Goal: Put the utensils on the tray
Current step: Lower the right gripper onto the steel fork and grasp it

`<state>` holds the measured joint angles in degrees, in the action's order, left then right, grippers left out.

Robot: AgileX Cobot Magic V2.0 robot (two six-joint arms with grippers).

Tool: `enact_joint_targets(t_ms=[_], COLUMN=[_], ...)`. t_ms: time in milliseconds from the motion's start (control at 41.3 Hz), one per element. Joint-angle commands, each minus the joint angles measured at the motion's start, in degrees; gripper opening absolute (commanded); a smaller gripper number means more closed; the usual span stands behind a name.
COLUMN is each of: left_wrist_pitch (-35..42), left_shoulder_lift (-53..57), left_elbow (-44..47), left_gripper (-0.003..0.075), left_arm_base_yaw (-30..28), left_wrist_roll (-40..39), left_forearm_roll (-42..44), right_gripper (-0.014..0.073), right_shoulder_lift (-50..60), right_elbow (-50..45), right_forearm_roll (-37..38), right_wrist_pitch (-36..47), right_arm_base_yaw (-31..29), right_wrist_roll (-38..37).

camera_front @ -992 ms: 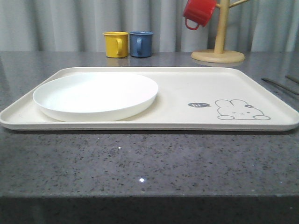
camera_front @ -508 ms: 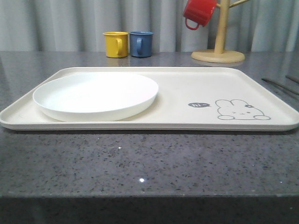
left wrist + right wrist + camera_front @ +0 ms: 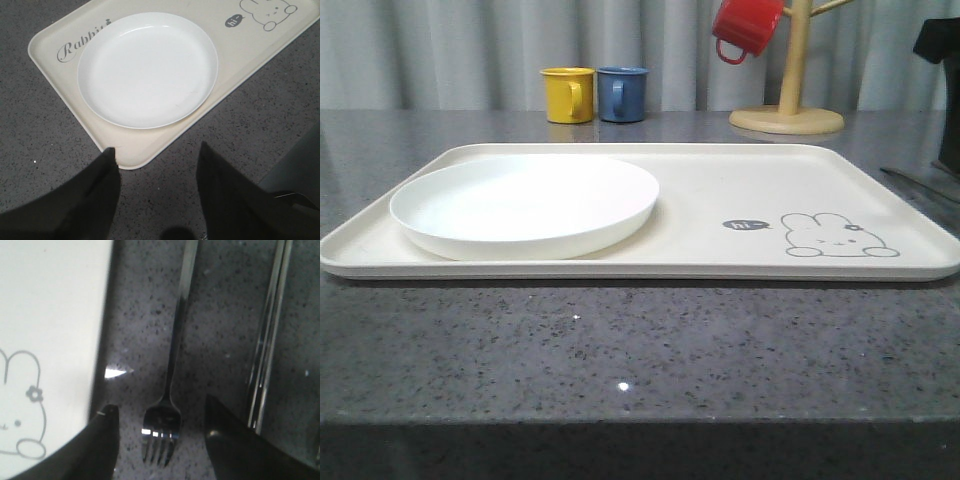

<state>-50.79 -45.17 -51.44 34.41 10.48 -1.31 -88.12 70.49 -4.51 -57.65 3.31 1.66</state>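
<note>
Newly arrived right end effector (image 3: 157,440) hovers spread astride the fork (image 3: 170,390).

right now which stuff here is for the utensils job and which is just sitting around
For the job:
- fork, on the counter between the open right claw fingers
- chopsticks, beside it
- tray

Just lying about:
- white plate on the tray
- yellow mug, blue mug
- red mug on the wooden stand

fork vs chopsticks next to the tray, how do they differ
The fork is one piece ending in a tined head; the chopsticks are two plain straight rods side by side. The fork lies between the right gripper's open fingers; the chopsticks lie outside them, farther from the tray. Both are shiny metal on the countertop.
</note>
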Motion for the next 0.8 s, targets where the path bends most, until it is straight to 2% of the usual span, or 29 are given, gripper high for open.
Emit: enact_joint_targets(t_ms=[0, 169, 387, 678, 774], left_wrist_pitch=[4.0, 4.0, 4.0, 4.0, 4.0], left_shoulder_lift=[0.3, 0.3, 0.3, 0.3, 0.3], left_elbow=[-1.4, -1.4, -1.4, -1.4, -1.4], left_gripper=[0.0349, 0.0349, 0.0349, 0.0349, 0.0349], left_arm_base_yaw=[0.4, 0.4, 0.4, 0.4, 0.4], left_wrist_roll=[-0.5, -0.5, -0.5, -0.5, -0.5], left_forearm_roll=[-0.3, -0.3, -0.3, -0.3, -0.3], right_gripper=[0.0413, 0.0409, 0.0286, 0.0275, 0.0215], right_shoulder_lift=[-2.5, -7.9, -10.9, -11.4, -11.4], right_elbow=[5.3, 9.7, 12.0, 12.0, 12.0], right_forearm_roll=[0.4, 0.6, 0.9, 3.1, 3.1], right_wrist_pitch=[-0.7, -3.4, -5.7, -6.2, -6.3], right_arm_base_yaw=[-0.1, -0.1, -0.1, -0.1, -0.1], right_wrist_roll=[0.0, 0.0, 0.0, 0.0, 0.0])
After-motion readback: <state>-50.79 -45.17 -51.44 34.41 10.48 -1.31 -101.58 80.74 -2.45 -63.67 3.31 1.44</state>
